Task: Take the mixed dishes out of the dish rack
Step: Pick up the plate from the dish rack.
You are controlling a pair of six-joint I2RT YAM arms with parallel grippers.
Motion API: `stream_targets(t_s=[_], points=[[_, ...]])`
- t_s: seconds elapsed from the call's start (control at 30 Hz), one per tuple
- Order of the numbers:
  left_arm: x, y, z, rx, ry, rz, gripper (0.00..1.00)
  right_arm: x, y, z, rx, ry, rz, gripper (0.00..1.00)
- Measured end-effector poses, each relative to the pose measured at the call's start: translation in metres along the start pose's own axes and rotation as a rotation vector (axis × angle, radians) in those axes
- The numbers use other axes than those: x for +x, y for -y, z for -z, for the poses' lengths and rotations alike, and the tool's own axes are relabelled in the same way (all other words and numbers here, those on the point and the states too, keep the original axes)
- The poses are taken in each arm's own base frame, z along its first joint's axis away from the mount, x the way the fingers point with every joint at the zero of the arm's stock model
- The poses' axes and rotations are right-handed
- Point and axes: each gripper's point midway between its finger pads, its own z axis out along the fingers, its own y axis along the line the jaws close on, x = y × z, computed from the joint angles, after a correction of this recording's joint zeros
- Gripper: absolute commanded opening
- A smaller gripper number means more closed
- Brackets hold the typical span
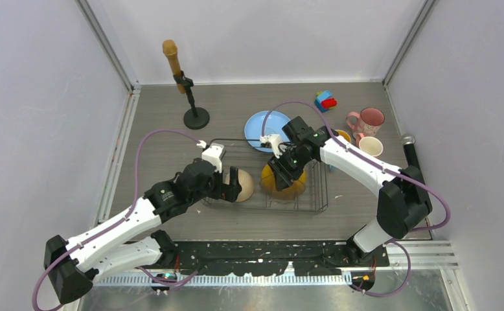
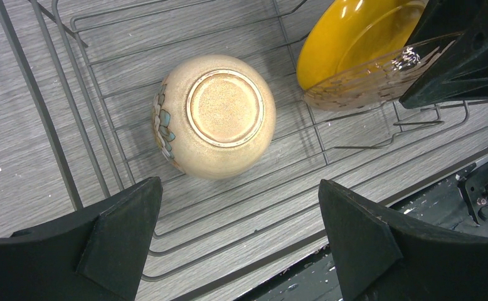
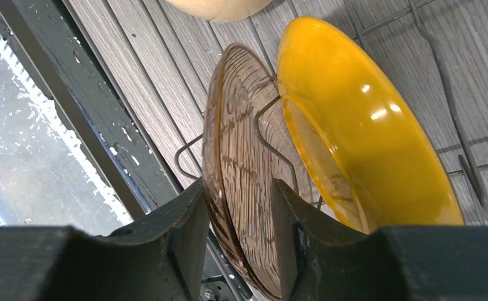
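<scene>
The dark wire dish rack (image 1: 319, 189) lies mid-table. An upside-down beige bowl (image 1: 243, 186) sits in its left part; in the left wrist view the bowl (image 2: 219, 116) is just beyond my fingers. My left gripper (image 1: 229, 186) is open and empty over the rack's near edge (image 2: 238, 188). Two plates stand in the dividers: a yellow plate (image 3: 360, 125) and a clear brownish patterned plate (image 3: 241, 144). My right gripper (image 3: 236, 188) is closing on the patterned plate's rim. The light-blue plate (image 1: 262, 127) lies on the table behind the rack.
A pink mug and a cream mug stand at the right. A red-blue toy block (image 1: 326, 100) lies at the back. A black stand with a brown microphone (image 1: 186, 87) is at the back left. Grey walls enclose the table.
</scene>
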Motion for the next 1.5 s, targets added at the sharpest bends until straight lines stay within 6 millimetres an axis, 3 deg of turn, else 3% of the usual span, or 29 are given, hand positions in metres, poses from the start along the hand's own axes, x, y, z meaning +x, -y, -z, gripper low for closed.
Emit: stream_targets(t_s=[0.27,0.33,0.97,1.5], points=[[0.0,0.0,0.0,0.0,0.0,0.0,1.0,0.0,-0.003,0.0,-0.028,0.001,0.045,0.22],[0.0,0.0,0.0,0.0,0.0,0.0,1.0,-0.002,-0.007,0.001,-0.048,0.003,0.069,0.2],[0.0,0.0,0.001,0.002,0.002,0.0,1.0,-0.009,-0.025,0.024,-0.102,-0.007,0.125,0.18],[0.0,0.002,0.001,0.013,-0.002,-0.001,1.0,-0.026,-0.043,0.068,-0.115,0.029,0.246,0.17]])
